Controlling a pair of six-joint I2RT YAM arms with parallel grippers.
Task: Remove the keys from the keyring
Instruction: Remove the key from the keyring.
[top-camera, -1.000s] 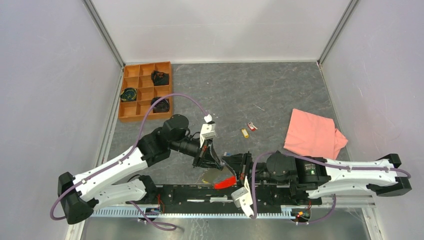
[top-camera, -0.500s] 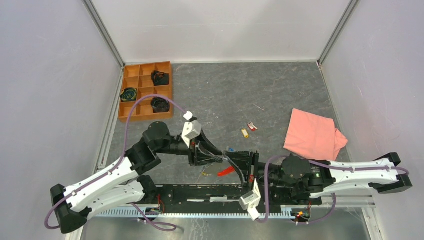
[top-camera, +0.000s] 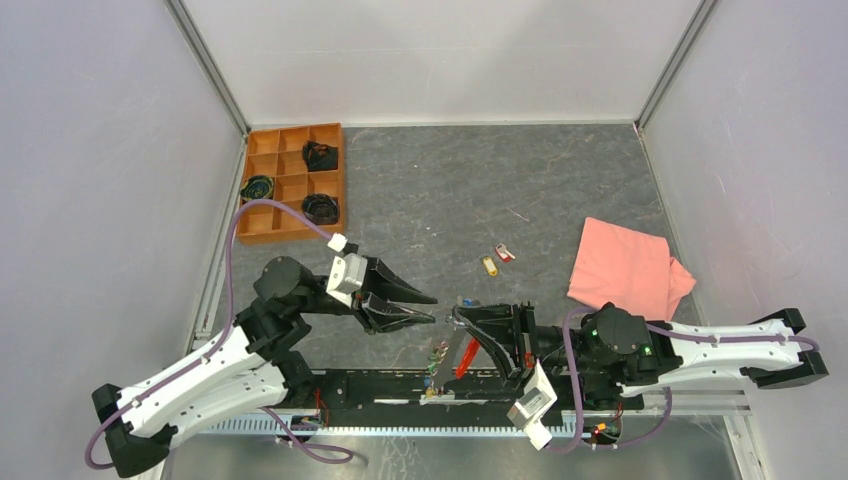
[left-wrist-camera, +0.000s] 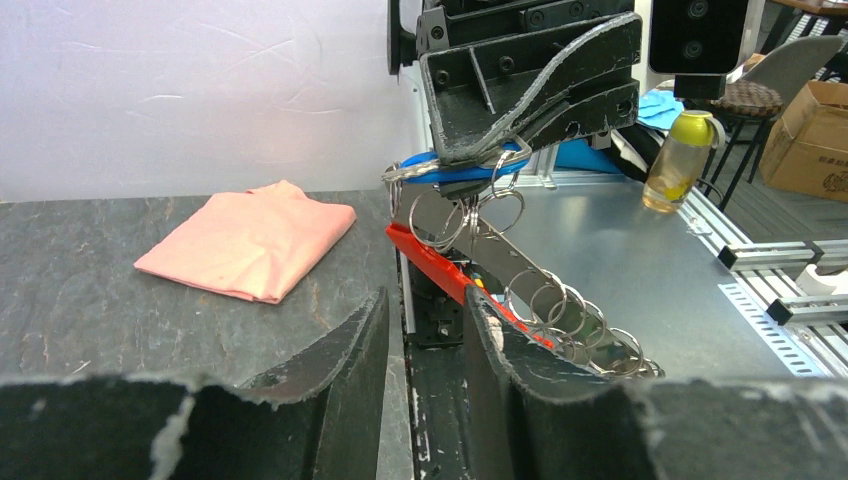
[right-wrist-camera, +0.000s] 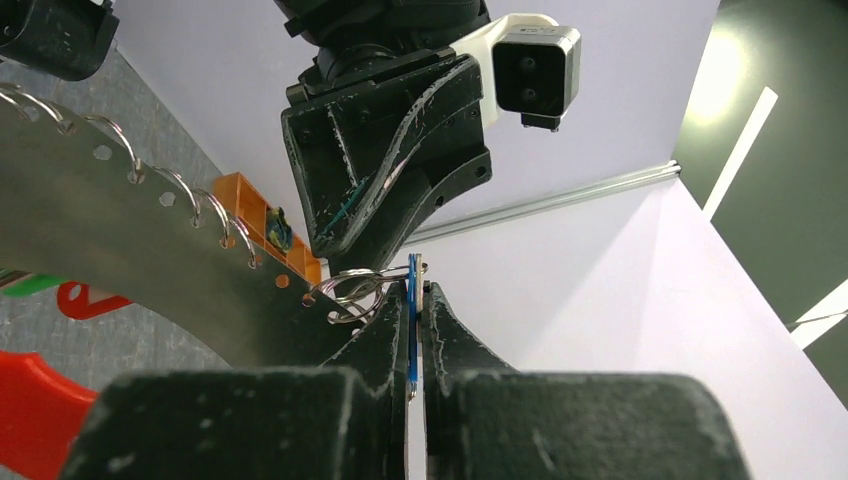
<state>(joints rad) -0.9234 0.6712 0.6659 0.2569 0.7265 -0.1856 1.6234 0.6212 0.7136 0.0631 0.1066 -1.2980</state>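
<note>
One blue key sits between right fingers.

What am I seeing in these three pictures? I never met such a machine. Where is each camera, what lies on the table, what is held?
These are two robot arms, each ending in a two-finger gripper, bolted at the near edge of a dark grey table. One picture looks down from above; the other two come from cameras on the wrists. On the table lie a folded pink cloth, an orange compartment tray, a tiny yellow-headed key and a tiny red-headed key. The right gripper is shut on a small blue-headed key, joined to a long red strap with a pale side and many thin metal rings. The left gripper is open and holds nothing.
</note>
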